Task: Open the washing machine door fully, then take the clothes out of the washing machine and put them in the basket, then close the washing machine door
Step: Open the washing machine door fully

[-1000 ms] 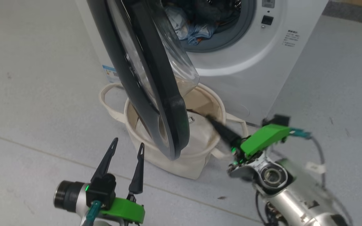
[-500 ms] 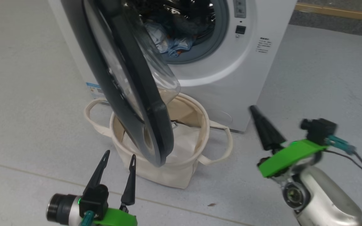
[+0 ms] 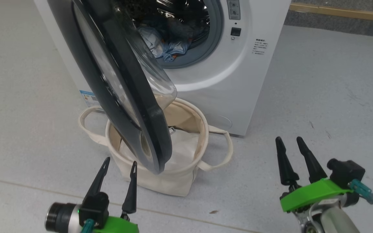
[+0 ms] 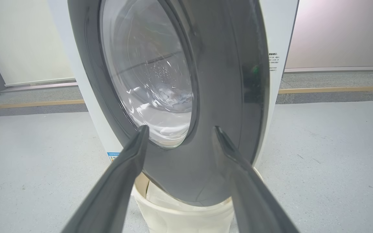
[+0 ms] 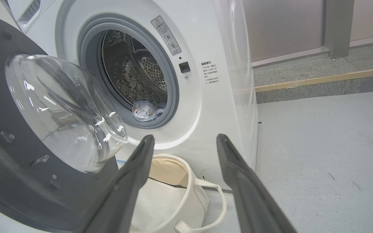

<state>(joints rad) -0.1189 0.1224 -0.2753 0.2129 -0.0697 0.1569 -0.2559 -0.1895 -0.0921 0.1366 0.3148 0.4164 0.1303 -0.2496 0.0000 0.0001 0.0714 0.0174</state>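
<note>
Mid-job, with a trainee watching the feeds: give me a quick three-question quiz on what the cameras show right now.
1. True or false: the clothes already lie in the basket.
2. The right gripper is: A) shut on fabric; B) open and empty; C) clamped on a handle.
3. In the head view, what hangs over the basket's mouth?
Key: 1. False: they are inside the washing machine. 2. B. 3. The washing machine door, standing open.
</note>
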